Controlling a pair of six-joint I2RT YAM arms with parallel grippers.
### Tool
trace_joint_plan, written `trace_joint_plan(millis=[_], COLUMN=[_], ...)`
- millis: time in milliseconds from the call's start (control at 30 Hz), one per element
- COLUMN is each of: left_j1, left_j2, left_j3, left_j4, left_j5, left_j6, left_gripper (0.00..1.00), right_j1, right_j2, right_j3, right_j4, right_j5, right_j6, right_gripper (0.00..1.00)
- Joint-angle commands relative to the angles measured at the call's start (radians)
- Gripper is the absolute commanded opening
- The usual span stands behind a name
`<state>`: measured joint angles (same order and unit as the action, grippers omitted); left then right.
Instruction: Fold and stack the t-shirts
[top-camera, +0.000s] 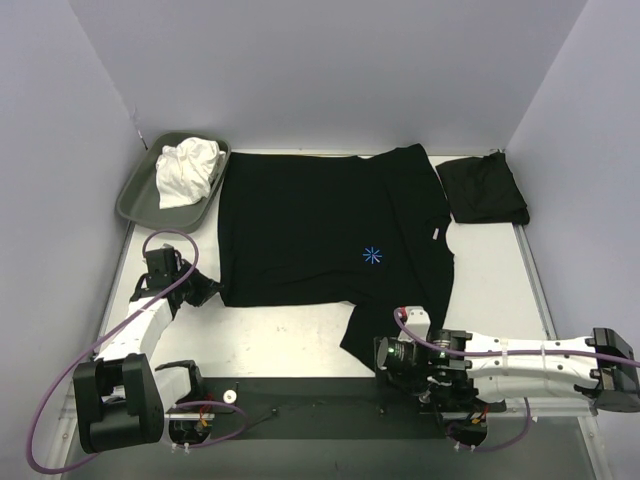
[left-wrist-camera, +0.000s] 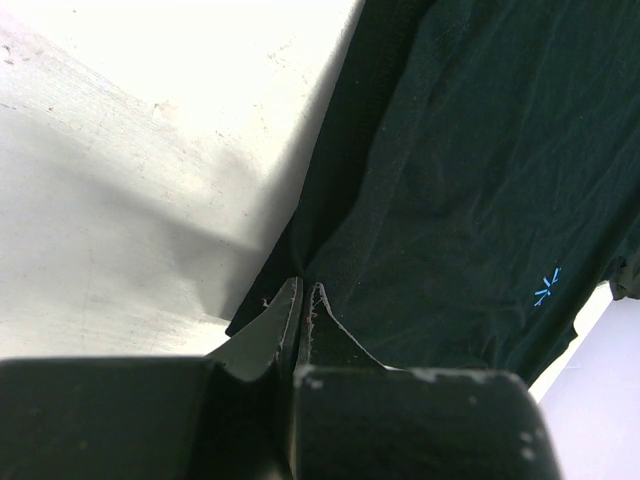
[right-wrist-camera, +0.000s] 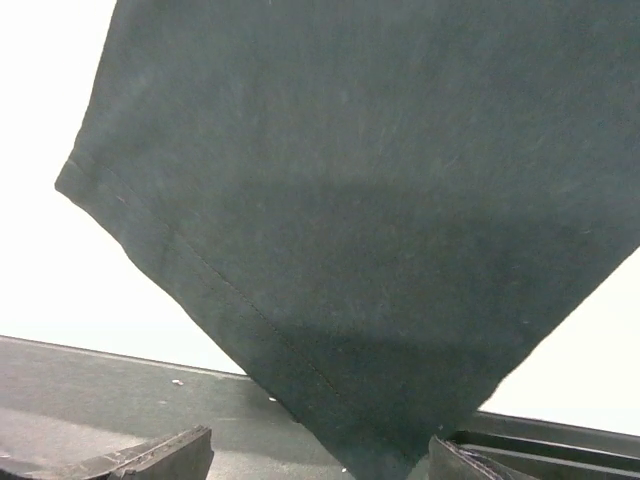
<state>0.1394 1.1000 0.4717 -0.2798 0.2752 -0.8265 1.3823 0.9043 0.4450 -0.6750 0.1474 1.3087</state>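
We see one black spread shirt (top-camera: 320, 230) lying flat in the middle of the white table (top-camera: 290, 335), its collar toward the right and its lower hem toward the left. The cloth is thin and mostly smooth, with faint creases in the left wrist view. A small blue mark (top-camera: 372, 255) like a star sits on the chest, right of the middle. The near sleeve (top-camera: 385, 320) sticks out toward the arms and ends just beside the right gripper (top-camera: 385, 352).

A second black shirt, the folded shirt (top-camera: 483, 190), lies as a compact, slightly rumpled bundle at the far right of the table, just beside the spread one's collar end. We cannot tell whether the two touch.

At the far left stands a shallow grey-green tray (top-camera: 135, 190), tilted against the side wall, close to the spread shirt's far-left corner. In it lies a crumpled white cloth (top-camera: 187, 170), which fills most of the tray.

The left gripper (left-wrist-camera: 303, 290) is at the spread shirt's near-left corner. Its fingers (left-wrist-camera: 270, 325) are pressed together and pinch the edge of the cloth, and a crease runs up from the tips.

The right gripper's two fingers (right-wrist-camera: 150, 455) stand spread wide, with the sleeve's stitched hem in front of them and its lowest point between them. Nothing is gripped there.
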Motion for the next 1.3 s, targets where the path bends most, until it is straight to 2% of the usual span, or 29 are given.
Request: trace_joint_plan(millis=[0,400,567,1067,1267], left_j1=[0.002,0.003,0.002,0.006,0.011], left_j2=[-0.008,-0.011,-0.006,-0.011,-0.006], left_j3=[0.004,-0.002,-0.001,0.001,0.001], left_j4=[0.036,0.036,0.039,0.034,0.036], left_j5=[0.015,0.012,0.015,0.012,0.013], left_j6=[0.013,0.017,0.017,0.023,0.024], left_gripper=[0.00,0.00,0.00,0.00,0.00], right_j1=[0.006,0.018,0.018,0.006,-0.002], right_j2=[-0.025,0.019,0.044,0.218,0.225], right_j3=[0.060,-0.037,-0.081,-0.016,-0.006], right_j4=[-0.162,-0.133,-0.066,0.038,0.051], right_j5=[0.095,0.070,0.055,0.090,0.098], right_j6=[0.000,0.029,0.035,-0.028,-0.039], right_gripper=[0.88,0.88,0.88,0.88,0.88])
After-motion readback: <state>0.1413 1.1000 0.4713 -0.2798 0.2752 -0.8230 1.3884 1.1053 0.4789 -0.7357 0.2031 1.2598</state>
